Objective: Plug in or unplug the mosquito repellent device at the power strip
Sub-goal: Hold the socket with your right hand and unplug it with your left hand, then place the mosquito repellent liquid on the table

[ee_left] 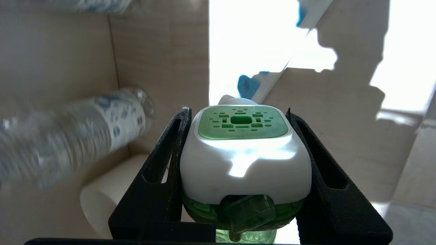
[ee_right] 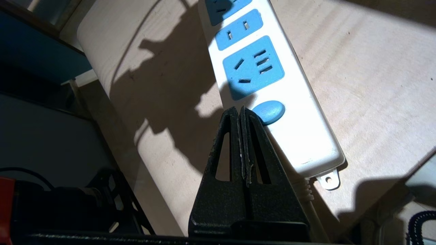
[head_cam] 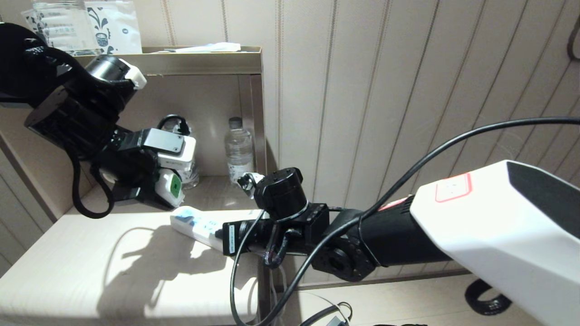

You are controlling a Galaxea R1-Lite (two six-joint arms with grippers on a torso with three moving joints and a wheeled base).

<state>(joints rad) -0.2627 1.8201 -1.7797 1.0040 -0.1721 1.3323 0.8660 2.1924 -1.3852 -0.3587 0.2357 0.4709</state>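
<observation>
The mosquito repellent device (ee_left: 245,160), a white head with a green vented centre over a green bottle, sits between the black fingers of my left gripper (ee_left: 236,112), which is shut on its sides. In the head view my left gripper (head_cam: 168,195) holds the device (head_cam: 175,185) tilted just above the far end of the power strip (head_cam: 199,224). The strip is a white bar with blue sockets (ee_right: 253,68) lying on the pale wooden shelf. My right gripper (ee_right: 240,110) is shut and empty, its tips at the strip's cable end beside the blue oval button (ee_right: 269,112).
A clear water bottle (head_cam: 239,149) stands in the alcove behind the strip. Another bottle (ee_left: 85,136) and a white cup (ee_left: 102,197) are close beside my left gripper. The shelf's front edge (head_cam: 136,312) and a dangling black cable (head_cam: 235,290) are near my right arm.
</observation>
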